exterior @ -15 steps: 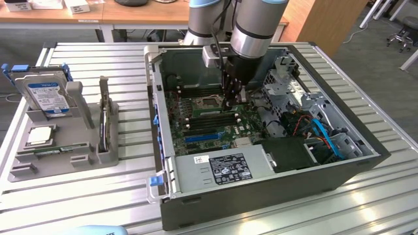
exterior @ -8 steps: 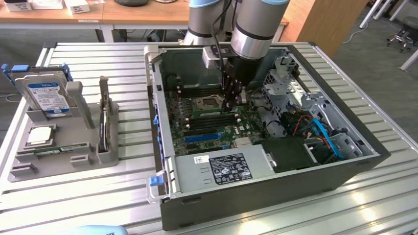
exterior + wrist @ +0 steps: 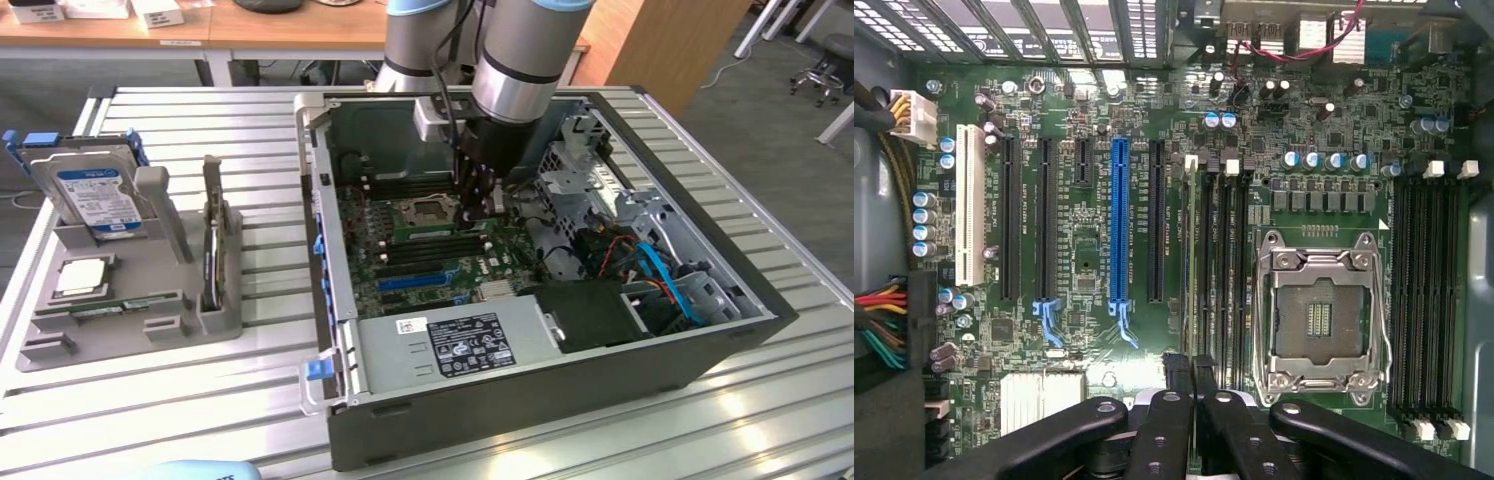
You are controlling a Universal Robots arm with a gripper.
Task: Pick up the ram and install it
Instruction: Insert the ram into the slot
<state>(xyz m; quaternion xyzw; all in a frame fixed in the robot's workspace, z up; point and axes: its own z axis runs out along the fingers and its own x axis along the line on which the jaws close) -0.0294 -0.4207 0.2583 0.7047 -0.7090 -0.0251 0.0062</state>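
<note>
The thin green ram (image 3: 1188,260) stands on edge in a memory slot (image 3: 1191,162) near the processor socket (image 3: 1319,320).

Table: here's the slatted metal table (image 3: 200,130), pale ribs running across the exterior view, shiny patches along the near edge at the exterior view's right.
Computer case: a big dark tower (image 3: 534,400) lies on its side, open face up, filling the middle and the exterior view's right, slightly askew to the slats.
Holder: on the exterior view's left, a grey moulded stand (image 3: 134,345) sits flat on the slats, just beside the tower, with bare table between them.
Near edge: a pale blue rounded thing (image 3: 200,468) pokes in; whether it touches the table, I cannot tell.
</note>
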